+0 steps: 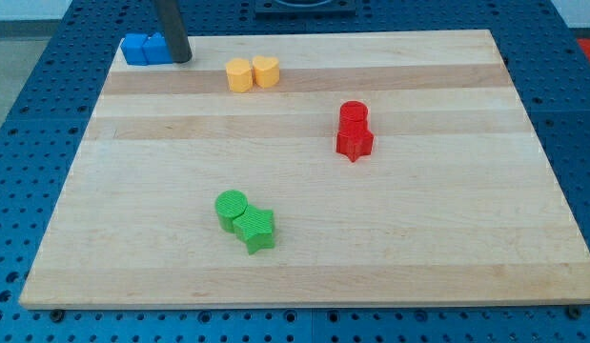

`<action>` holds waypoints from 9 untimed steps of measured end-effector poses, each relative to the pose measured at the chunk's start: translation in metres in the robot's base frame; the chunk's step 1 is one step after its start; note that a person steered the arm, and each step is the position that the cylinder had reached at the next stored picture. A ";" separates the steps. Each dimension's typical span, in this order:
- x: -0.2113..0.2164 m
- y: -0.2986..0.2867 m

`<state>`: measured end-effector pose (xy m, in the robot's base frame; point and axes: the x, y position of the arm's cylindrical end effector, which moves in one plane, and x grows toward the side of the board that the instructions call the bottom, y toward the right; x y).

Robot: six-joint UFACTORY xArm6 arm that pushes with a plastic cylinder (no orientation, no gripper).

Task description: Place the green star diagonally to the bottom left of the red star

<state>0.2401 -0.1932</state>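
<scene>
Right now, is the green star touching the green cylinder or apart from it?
Touching. The green star sits pressed against the green cylinder, with no board showing between them. My tip is far off, beside the blue blocks.

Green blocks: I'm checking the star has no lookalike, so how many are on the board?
2, touching: the green star at lower centre, and the green cylinder at its upper left. None seems hidden.

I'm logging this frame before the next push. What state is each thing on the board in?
My tip: top left, touching the blue blocks' right side.
Blue blocks: paired, top-left corner.
Yellow blocks: paired, touching.
Red cylinder: against red star.
Green cylinder: touching green star, lower left of red star.
</scene>
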 end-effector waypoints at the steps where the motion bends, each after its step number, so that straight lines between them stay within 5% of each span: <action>1: 0.006 0.000; 5: 0.038 -0.022; 7: 0.137 -0.025; 9: 0.195 0.062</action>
<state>0.4350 -0.1314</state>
